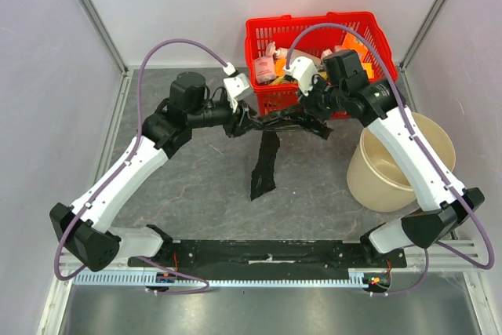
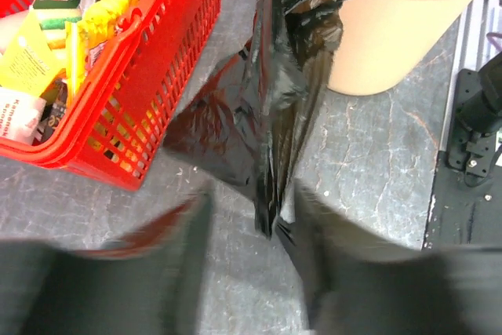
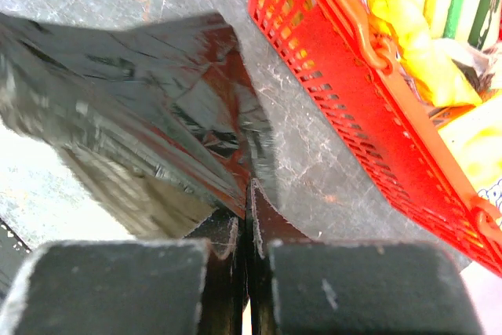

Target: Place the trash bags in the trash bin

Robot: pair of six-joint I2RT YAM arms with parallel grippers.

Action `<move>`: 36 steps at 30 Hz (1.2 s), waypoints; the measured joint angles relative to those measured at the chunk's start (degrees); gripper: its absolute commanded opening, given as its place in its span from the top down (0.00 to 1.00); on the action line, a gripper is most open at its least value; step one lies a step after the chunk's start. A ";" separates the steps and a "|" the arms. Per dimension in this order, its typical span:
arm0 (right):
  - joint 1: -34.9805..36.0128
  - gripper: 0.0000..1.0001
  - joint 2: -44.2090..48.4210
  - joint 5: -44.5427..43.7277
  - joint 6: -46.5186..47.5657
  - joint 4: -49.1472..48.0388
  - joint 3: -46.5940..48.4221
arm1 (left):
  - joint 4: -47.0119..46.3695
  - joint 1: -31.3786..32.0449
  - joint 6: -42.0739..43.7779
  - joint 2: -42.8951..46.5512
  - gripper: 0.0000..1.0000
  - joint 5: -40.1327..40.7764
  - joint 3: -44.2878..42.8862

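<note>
My right claw (image 3: 249,219) is shut on a gathered edge, a good hold I think, of the light, limp, slippery bag (image 1: 265,164) hanging below it; my left claw (image 2: 252,198) stands part open beside, the bin (image 1: 378,180) at right.

Red plastic basket (image 1: 271,30) stands at 12 to 1 o'clock on the table, against the far edge. It is loaded with packaged goods (image 1: 267,64); yellow, white and pink wrappers are noted, labels unreadable. The tabletop (image 1: 204,186) is grey and marbled. Aluminium frame uprights (image 1: 90,13) rise at 10 and 2 o'clock. A white slotted strip (image 1: 259,280) runs along the 6 o'clock edge.
</note>
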State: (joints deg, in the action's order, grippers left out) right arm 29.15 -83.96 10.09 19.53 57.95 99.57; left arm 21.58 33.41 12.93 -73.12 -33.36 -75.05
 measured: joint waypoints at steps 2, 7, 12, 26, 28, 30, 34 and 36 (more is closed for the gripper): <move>-0.68 1.00 -0.13 0.07 -0.07 0.72 0.02 | 0.87 -0.26 -0.20 -0.24 0.11 -0.42 -1.38; -1.27 1.00 -2.16 0.98 -0.90 2.80 1.64 | 1.27 -0.07 -0.72 -0.74 0.07 -1.46 -5.62; -1.25 1.00 -4.72 3.28 -2.03 4.48 4.11 | 6.29 4.09 4.44 -0.87 0.08 -1.22 -10.34; -4.76 1.00 -9.01 8.68 -5.44 6.99 8.15 | 10.62 28.26 21.84 -8.46 0.14 22.84 -8.52; -5.27 1.00 -9.01 9.44 -5.62 7.26 8.17 | 8.55 29.53 22.99 -9.75 0.14 27.34 -7.17; -5.44 1.00 -9.01 10.49 -5.70 7.32 8.17 | 5.99 30.34 24.06 -10.64 0.15 31.58 -5.81; -5.75 1.00 -9.01 12.26 -6.01 7.52 8.17 | -1.18 31.04 26.34 -11.80 0.15 39.06 -2.97; -5.81 1.00 -9.01 12.92 -6.05 7.67 8.17 | -4.70 31.12 27.63 -12.44 0.14 41.90 -1.81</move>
State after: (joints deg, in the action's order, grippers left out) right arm 23.33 -92.97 23.00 13.47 65.63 107.74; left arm 16.88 64.53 40.56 -85.56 8.54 -76.86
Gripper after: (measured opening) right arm 0.006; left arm 0.855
